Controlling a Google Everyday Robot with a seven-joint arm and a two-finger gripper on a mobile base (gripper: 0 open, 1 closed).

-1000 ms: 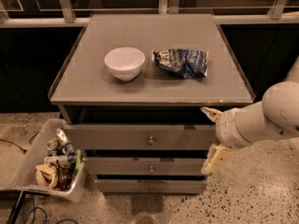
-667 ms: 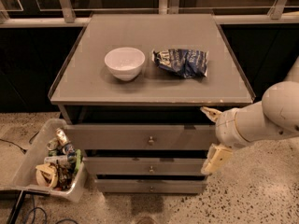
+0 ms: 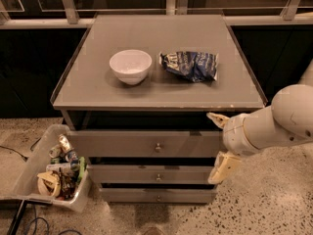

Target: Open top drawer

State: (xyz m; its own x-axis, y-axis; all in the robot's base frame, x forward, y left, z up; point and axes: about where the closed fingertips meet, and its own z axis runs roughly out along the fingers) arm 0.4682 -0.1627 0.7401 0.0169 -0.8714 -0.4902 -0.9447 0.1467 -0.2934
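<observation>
The top drawer (image 3: 127, 144) is the widest grey front under the cabinet's top, with a small round metal knob (image 3: 158, 147) at its centre. It is shut; no interior shows. My gripper (image 3: 219, 142) is at the drawer's right end, to the right of the knob. It is open: one cream fingertip (image 3: 216, 118) points up-left near the drawer's top right corner, the other finger (image 3: 224, 167) hangs lower beside the middle drawer (image 3: 146, 174). It holds nothing.
A white bowl (image 3: 130, 66) and a blue crinkled snack bag (image 3: 190, 65) lie on the grey cabinet top (image 3: 98, 92). A bottom drawer (image 3: 156, 196) sits lowest. A clear bin (image 3: 29, 173) of bottles and trash stands on the speckled floor at the left, with cables nearby.
</observation>
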